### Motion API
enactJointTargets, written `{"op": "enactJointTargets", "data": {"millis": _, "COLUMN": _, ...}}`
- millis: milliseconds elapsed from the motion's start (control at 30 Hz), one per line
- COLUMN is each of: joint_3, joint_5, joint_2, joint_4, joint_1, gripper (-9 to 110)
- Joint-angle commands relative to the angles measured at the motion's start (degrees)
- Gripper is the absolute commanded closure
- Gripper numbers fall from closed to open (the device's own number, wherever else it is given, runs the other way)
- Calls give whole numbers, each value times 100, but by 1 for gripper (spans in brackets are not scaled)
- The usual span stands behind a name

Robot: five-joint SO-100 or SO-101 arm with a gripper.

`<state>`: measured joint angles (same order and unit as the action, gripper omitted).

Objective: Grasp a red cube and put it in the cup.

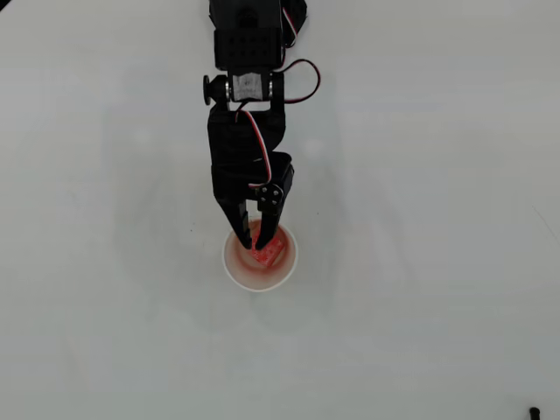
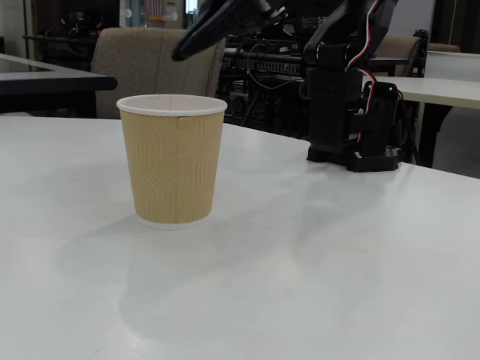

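Hovering over cup — pincer closed, empty; red cube inside, tilted.

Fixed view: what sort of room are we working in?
Probably an office or lab: a white table holds the cup, with an upholstered chair and cluttered desks behind.

Cup tan ribbed outside, white rim and base band; overhead view: inside tinted reddish-pink; red cube bright red-pink within; gripper and arm matte black; wires red, white, black; table plain white
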<state>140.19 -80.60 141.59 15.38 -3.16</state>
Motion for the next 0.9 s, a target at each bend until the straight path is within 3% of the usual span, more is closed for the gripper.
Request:
{"op": "enactJointTargets", "data": {"millis": 0, "joint_3": 290, "joint_5": 185, "joint_2": 554, "joint_4": 62, "joint_1": 149, "gripper": 101}}
{"op": "enactJointTargets", "data": {"millis": 600, "joint_3": 1564, "joint_5": 1134, "joint_2": 2382, "joint_4": 18, "joint_1": 132, "gripper": 101}}
{"op": "enactJointTargets", "data": {"millis": 867, "joint_3": 2145, "joint_5": 2127, "joint_2": 3146, "joint_4": 149, "joint_1": 202, "gripper": 101}}
